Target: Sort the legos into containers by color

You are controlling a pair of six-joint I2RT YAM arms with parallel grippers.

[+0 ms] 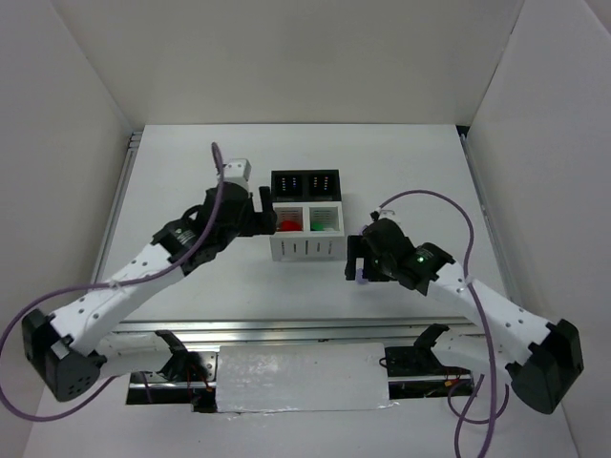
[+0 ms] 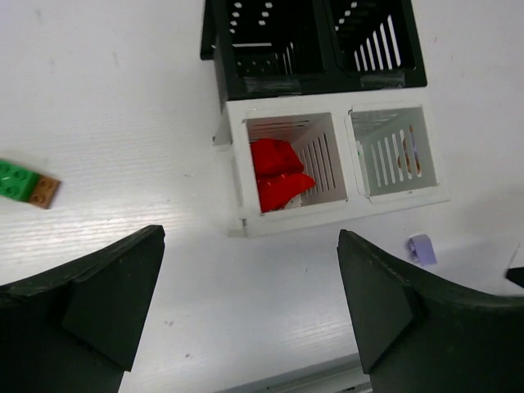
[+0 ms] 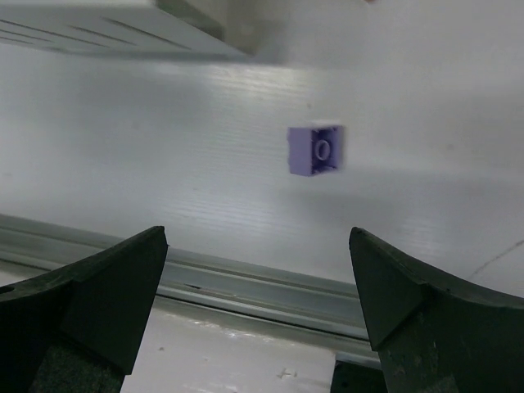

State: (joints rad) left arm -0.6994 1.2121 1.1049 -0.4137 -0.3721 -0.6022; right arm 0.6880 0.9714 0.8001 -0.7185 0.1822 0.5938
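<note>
Lavender lego lies loose; right gripper and left gripper both gape wide, empty.

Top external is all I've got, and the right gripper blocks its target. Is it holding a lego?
Observer: No. The right wrist view shows the right gripper open, with a lavender lego lying on the table ahead of its fingers.
Operator: Anything hidden under the left arm?
Observer: Yes, a green lego with a brown piece, loose and left of the containers.
Operator: Left gripper?
Observer: The left gripper is open and empty.
</note>
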